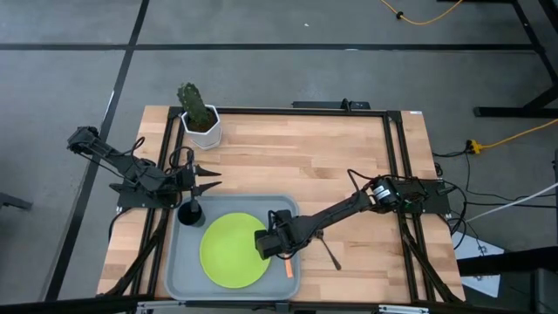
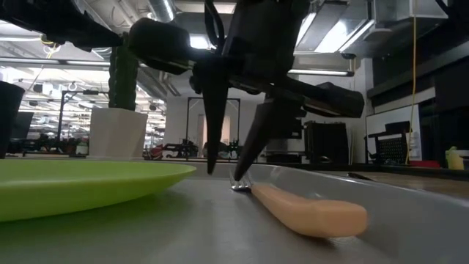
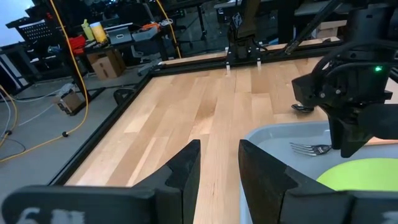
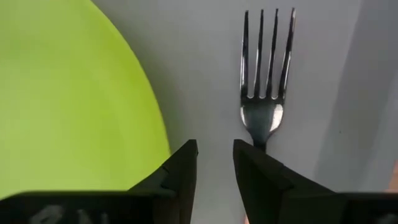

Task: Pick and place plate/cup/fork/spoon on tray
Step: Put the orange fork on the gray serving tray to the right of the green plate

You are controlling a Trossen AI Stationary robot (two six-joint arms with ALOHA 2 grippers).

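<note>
The grey tray [image 1: 179, 270] lies at the table's near edge. On it are the lime-green plate [image 1: 228, 251], the black cup [image 1: 190, 213] in its far left corner, and the orange-handled fork [image 2: 308, 209], flat on the tray floor right of the plate. My right gripper [image 4: 215, 158] is open, pointing down over the fork's neck [image 4: 264, 127], between the plate [image 4: 74, 93] and the fork. The dark spoon [image 1: 330, 251] lies on the table right of the tray. My left gripper [image 1: 212, 179] is open and empty, just beyond the cup. My right gripper points down with one fingertip [image 2: 240, 176] right at the fork's neck, where the metal meets the orange handle. I cannot tell whether it touches. The fork lies flat on the tray floor and is not between the fingers.
A white pot with a cactus [image 1: 200, 120] stands at the table's far left. Bare wood lies between the pot and my right arm's base [image 1: 410, 192]. Black rails run along the table's left, right and far edges.
</note>
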